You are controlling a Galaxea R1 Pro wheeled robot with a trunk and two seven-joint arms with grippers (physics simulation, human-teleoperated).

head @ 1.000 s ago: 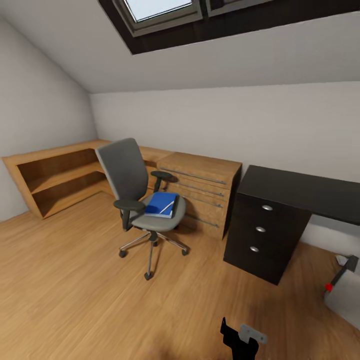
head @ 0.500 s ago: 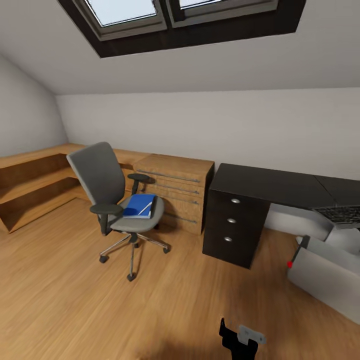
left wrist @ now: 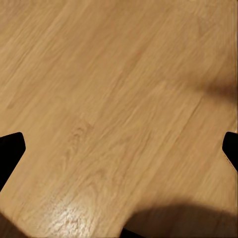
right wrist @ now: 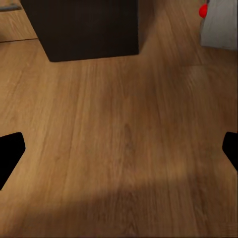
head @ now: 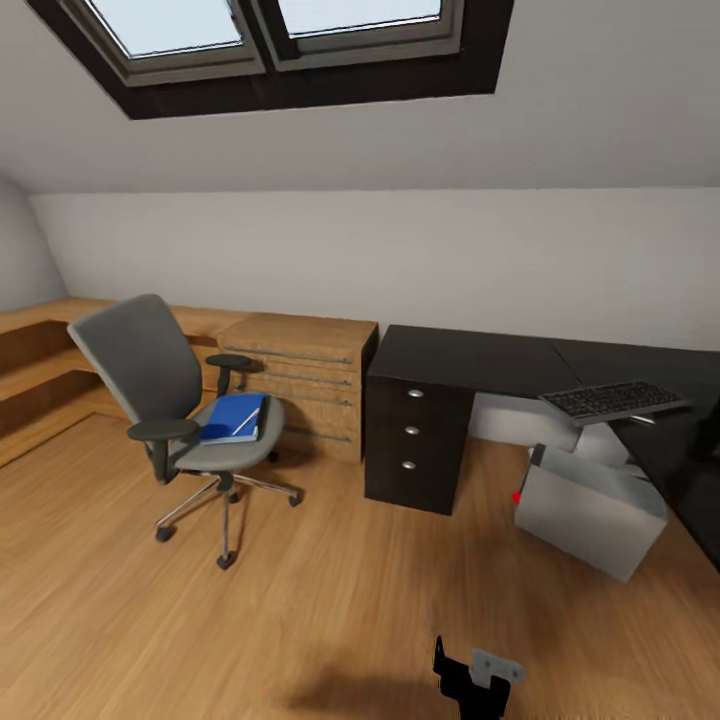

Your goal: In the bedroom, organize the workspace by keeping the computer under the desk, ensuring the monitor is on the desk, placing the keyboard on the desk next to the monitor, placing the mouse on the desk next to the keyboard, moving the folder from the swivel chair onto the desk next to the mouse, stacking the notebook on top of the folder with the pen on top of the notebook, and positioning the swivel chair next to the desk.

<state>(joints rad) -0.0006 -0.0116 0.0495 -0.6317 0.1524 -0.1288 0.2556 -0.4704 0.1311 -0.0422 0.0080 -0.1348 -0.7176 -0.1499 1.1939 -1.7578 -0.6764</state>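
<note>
The left gripper (left wrist: pixel 119 148) hangs over bare wood floor (left wrist: pixel 109 89) with its two dark fingertips (left wrist: pixel 10 148) spread wide apart and nothing between them. The right gripper (right wrist: pixel 119 148) is likewise spread and empty, pointing down at the floor in front of the black drawer unit (right wrist: pixel 84 27), with a corner of the pale computer (right wrist: pixel 220 25) and its red light showing beside it.

In the head view a black and grey part of the robot (head: pixel 475 675) shows at the lower edge (which arm it belongs to I cannot tell). Beyond it the desk (head: pixel 470 355) stands against the grey wall, its three-drawer unit (head: pixel 415 435) at the near end. The computer (head: pixel 585 505) lies tilted on the floor under the desk, just beside the drawers. The keyboard (head: pixel 612 400) sits above the computer, slanted; whether it rests on the desk edge is unclear.

Well to the left stands the swivel chair (head: pixel 175 400), apart from the desk and in front of a light oak cabinet (head: pixel 300 385). The folder (head: pixel 232 418) lies on its seat, with a thin pale stick, apparently the pen (head: pixel 248 420), on top. A skylight (head: pixel 270 30) is set in the sloped ceiling.
</note>
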